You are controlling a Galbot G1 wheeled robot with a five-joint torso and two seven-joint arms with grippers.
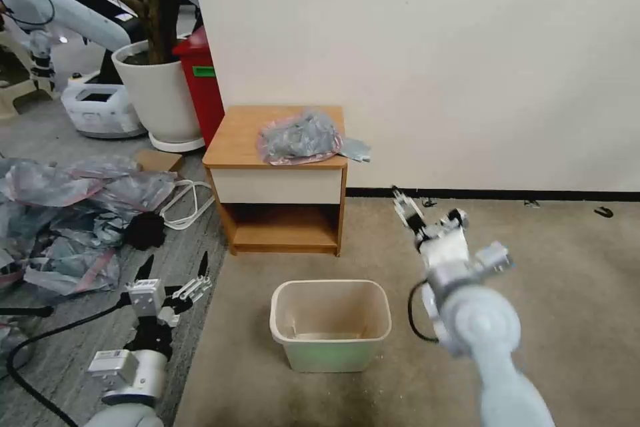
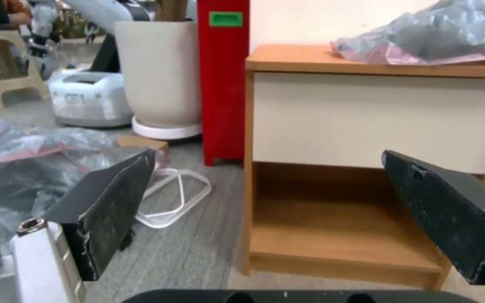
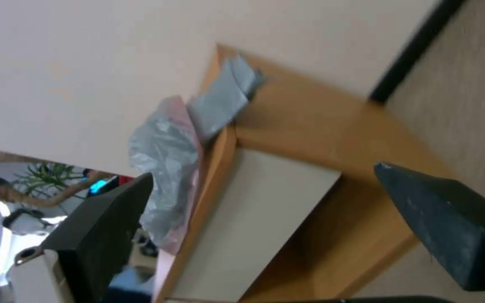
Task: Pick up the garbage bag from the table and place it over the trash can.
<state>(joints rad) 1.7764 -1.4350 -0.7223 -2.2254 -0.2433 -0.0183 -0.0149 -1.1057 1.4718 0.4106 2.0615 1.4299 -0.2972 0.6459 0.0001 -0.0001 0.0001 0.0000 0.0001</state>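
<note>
- Table is the biggest task item here, standing against the wall, with the garbage bag crumpled on the right half of its top and 1 corner flopping over the right edge.
- Trash can sits on the carpet in front of the table, mouth up, nothing draped on it yet.
- Right gripper hangs in the air right of the table and below its top, fingers spread wide, well apart from the bag.
- Left gripper is low on the left, also wide open, nothing in it.
- Bag looks super light, thin and floppy, probably slippery; I'd pinch that overhanging corner or the pinkish edge.
- Hard to tell where the bag's opening is in that scrunch, and its back side is hidden.
</note>
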